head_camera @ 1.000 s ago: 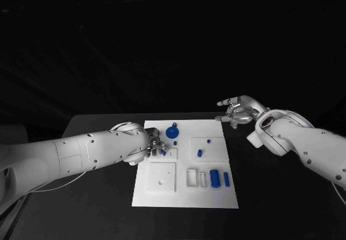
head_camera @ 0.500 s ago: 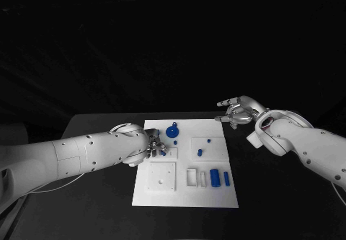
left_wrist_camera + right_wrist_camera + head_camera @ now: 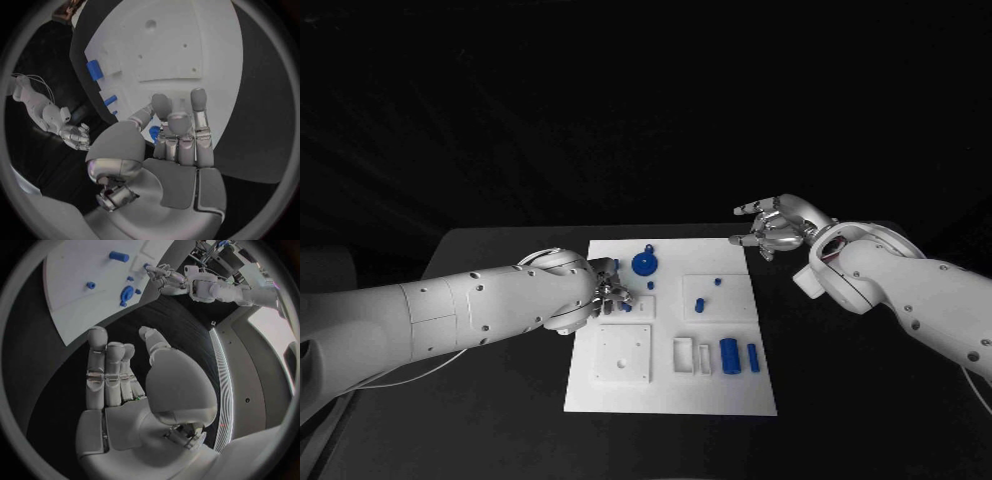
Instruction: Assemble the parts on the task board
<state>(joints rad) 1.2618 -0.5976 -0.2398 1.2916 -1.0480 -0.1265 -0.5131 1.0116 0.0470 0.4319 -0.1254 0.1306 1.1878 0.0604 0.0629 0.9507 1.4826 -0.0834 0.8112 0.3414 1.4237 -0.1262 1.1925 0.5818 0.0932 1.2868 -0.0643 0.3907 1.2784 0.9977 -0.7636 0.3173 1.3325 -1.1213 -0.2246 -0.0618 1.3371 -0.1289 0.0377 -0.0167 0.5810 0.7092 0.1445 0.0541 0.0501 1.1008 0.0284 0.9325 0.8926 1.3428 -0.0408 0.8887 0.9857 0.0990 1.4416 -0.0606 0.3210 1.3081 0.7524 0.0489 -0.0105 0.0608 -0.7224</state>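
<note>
The silver many-fingered left hand is hovering over the left edge of the flat white rectangular task board, and in the left wrist view its fingers are curling in around a small blue plastic part, thumb and forefingers seeming to be pinching it, so I am judging the hand to be gripping that piece. The silver many-fingered right hand is waiting off the board's far right corner above the black worktop, holding nothing, with its fingers lying apart and loosely straight. On the board a round blue disc-shaped part is sitting near the far edge, and a blue cylinder is resting to the right of the empty white recesses beside a slimmer blue bar. To do this step well, the left hand should be keeping its pinch light but steady, bringing the part squarely above its seat (which seat is meant I cannot tell from here), and lowering it upright rather than tilted, since a skewed entry would likely be jamming it.
</note>
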